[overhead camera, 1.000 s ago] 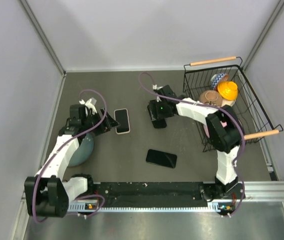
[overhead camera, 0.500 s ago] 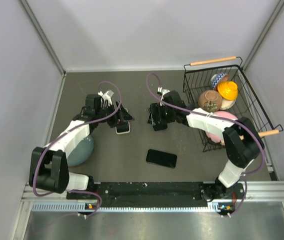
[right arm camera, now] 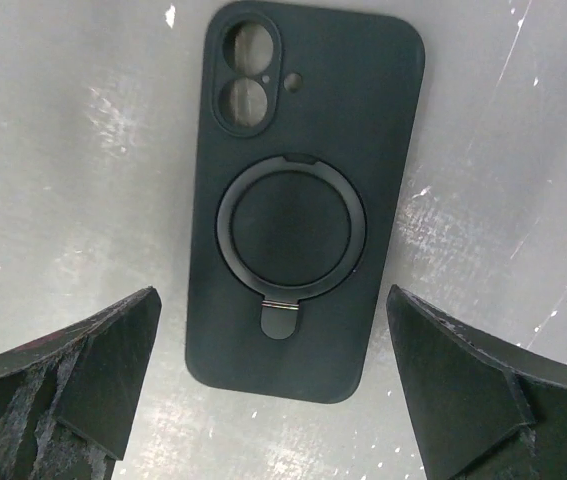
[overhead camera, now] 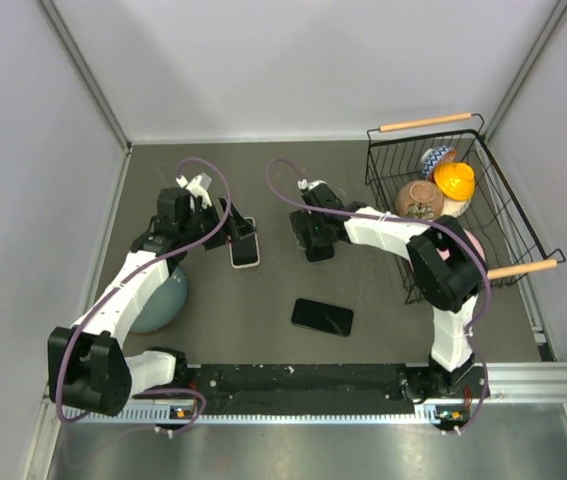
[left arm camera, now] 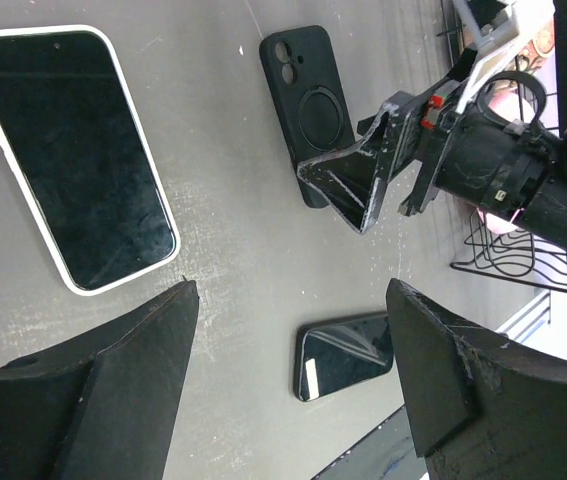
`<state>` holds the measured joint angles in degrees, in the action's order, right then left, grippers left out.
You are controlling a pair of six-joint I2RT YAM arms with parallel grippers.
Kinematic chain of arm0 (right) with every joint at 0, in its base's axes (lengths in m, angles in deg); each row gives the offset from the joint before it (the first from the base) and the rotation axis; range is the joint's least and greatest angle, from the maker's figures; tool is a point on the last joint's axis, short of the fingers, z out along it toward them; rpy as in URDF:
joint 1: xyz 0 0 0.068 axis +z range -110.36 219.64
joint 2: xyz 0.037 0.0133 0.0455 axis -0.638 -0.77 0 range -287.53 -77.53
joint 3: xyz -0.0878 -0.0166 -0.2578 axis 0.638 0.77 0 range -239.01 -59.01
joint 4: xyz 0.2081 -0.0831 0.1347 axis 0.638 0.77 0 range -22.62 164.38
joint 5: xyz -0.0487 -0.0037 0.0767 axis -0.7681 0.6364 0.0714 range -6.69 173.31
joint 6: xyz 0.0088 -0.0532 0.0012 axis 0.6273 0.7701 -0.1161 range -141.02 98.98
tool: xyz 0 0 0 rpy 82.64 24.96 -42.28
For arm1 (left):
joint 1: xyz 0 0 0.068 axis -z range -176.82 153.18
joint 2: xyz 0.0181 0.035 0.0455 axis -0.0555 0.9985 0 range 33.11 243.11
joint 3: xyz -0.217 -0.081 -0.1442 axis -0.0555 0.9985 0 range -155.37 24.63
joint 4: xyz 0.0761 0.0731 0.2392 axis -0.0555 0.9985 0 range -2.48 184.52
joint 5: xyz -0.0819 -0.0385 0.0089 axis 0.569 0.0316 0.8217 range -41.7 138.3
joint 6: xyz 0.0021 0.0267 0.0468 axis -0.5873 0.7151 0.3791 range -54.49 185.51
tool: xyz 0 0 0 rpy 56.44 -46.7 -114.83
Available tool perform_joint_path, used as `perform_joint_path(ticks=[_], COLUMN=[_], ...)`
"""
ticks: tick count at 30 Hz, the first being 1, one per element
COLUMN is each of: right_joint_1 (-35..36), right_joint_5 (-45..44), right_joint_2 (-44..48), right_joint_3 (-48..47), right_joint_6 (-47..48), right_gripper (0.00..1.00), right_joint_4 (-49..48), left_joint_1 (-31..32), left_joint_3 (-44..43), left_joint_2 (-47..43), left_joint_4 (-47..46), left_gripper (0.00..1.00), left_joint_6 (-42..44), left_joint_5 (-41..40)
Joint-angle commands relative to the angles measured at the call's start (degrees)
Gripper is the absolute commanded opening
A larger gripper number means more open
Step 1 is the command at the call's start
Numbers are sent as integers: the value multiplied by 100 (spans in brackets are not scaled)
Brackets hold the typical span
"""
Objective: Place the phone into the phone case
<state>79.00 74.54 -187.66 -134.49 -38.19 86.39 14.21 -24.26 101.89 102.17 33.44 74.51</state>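
Case (right arm camera: 303, 200): black, flat on the table (overhead camera: 383, 320), back side up. Ring stand at its middle, camera cutouts toward the upper left of the right wrist frame. In the top view it sits just right of centre, under the right gripper (right arm camera: 271, 298).

Right gripper: fingers (right arm camera: 73, 370) spread wide, one on each side of the case. Bare table shows between each finger and the case edge. No contact, nothing grasped.

White-edged phone (left arm camera: 68, 155): screen up, upper left of the left wrist frame. In the top view it is left of the case, well apart from it.

Left gripper (left arm camera: 291, 292): fingers (left arm camera: 113, 390) released and wide, with only table and part of the black phone seen between them. In the top view it sits at the phone's left edge; it does not touch.

Black phone (overhead camera: 322, 317): screen up, lower centre of the top view, alone and apart from both grippers.

Basket (overhead camera: 425, 122): wire, upper right, holding an orange bowl (overhead camera: 454, 180) and other small items.

Round grey-blue object (overhead camera: 161, 300): lower left, partly under the left arm.
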Motion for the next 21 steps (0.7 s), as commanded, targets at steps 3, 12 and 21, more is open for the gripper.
perform_joint_path(ticks=[3,12,21], right_joint_1=[90,134,134], right_joint_5=[-264,-458,190], right_joint_2=[-299,-501,-45], right_joint_3=[-336,-204,7], right_joint_6=[152,117,-14], right_gripper=[95,85,59], right_joint_4=[244,314,139], left_joint_1=[-39,-48,-39], left_joint_3=[-7,2,63], left_joint_2=[-136,-145,-57], left_joint_4=[-77,-50,-111], left_gripper=[81,81,77], left_joint_6=[8,-44,-88], left_joint_5=[103,-11,102])
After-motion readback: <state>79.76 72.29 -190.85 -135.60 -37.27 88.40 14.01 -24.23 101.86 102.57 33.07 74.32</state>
